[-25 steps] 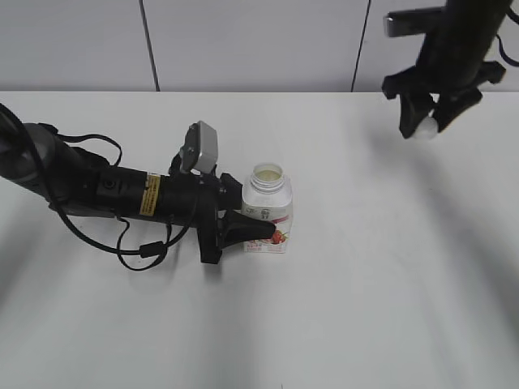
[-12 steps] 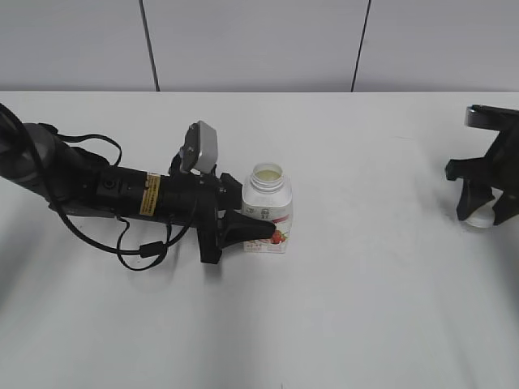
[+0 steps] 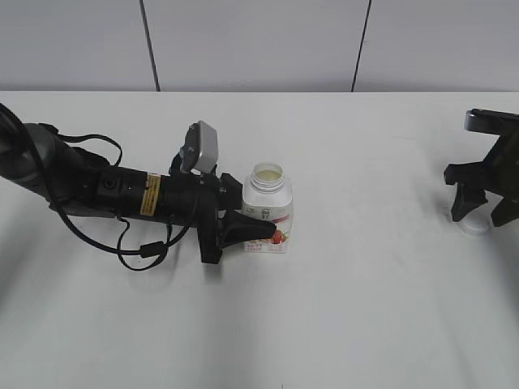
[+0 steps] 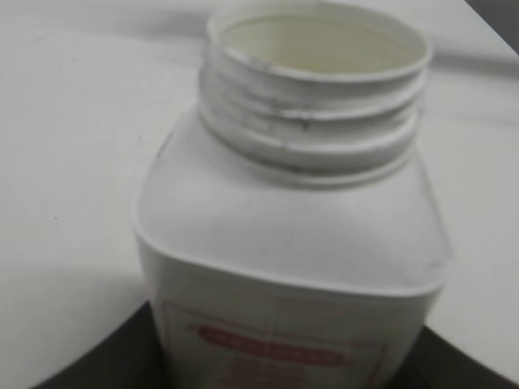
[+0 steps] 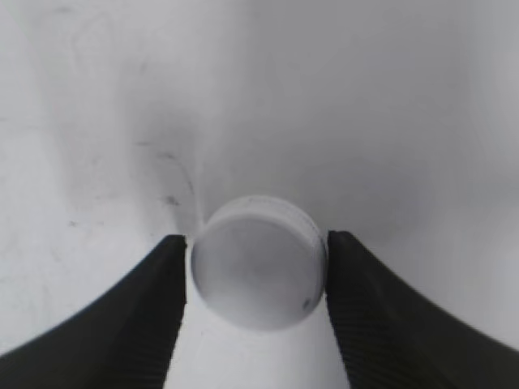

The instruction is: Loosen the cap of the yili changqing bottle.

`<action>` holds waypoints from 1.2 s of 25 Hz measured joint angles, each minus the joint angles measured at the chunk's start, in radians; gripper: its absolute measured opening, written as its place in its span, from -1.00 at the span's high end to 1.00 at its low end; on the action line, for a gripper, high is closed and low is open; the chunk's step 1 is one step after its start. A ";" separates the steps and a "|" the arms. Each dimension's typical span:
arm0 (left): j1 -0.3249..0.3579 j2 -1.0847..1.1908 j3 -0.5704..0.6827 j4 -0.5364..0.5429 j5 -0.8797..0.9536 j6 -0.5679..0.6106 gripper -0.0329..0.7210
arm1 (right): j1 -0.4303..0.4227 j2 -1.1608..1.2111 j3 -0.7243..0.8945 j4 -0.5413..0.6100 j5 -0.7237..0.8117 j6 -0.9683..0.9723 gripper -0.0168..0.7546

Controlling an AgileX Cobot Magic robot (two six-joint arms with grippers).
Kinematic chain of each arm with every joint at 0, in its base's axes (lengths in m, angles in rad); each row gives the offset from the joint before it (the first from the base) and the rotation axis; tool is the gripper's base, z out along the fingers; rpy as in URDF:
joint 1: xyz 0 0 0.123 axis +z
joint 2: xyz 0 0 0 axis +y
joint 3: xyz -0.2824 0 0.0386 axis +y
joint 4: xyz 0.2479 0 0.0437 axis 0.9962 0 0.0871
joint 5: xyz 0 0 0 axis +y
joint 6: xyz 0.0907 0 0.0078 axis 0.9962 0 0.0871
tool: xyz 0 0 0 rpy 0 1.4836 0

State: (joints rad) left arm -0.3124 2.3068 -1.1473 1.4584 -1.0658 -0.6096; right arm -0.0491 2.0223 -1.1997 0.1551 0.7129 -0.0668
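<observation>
Even bright light, blurry wrist close-ups

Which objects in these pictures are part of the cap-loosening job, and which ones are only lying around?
Part of the job:
- small squat white plastic bottle with strawberry label, neck open, held by left gripper
- small round white plastic cap, off the bottle, between the fingers of right gripper

Only around:
- white table; nothing else lies on it
</observation>
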 joint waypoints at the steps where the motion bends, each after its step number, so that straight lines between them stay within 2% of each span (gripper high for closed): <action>1: 0.000 0.000 0.000 0.000 0.000 0.000 -0.03 | 0.000 0.000 0.000 0.000 -0.001 0.000 -0.34; 2: 0.000 0.000 0.000 0.000 0.000 0.000 -0.03 | 0.000 0.000 0.001 0.000 -0.001 0.000 -0.47; 4: 0.000 0.000 0.000 0.000 0.000 0.000 -0.03 | 0.000 0.000 0.001 0.000 -0.001 0.000 -0.57; 11: 0.000 0.000 0.000 -0.003 -0.003 0.000 -0.07 | 0.001 -0.018 -0.001 0.012 0.001 0.001 -0.28; 17: 0.000 0.000 0.000 -0.030 -0.084 0.000 -0.57 | 0.001 -0.095 -0.002 0.020 0.002 0.000 -0.24; 19: 0.000 0.000 0.000 -0.039 -0.108 0.000 -0.63 | 0.001 -0.123 -0.002 0.022 0.003 0.000 -0.24; 30: 0.000 -0.138 0.000 -0.010 -0.133 -0.061 -0.65 | 0.001 -0.321 -0.003 0.041 0.037 0.000 -0.24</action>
State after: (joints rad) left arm -0.3124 2.1688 -1.1473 1.4486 -1.1992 -0.6704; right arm -0.0479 1.7013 -1.2028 0.1959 0.7499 -0.0665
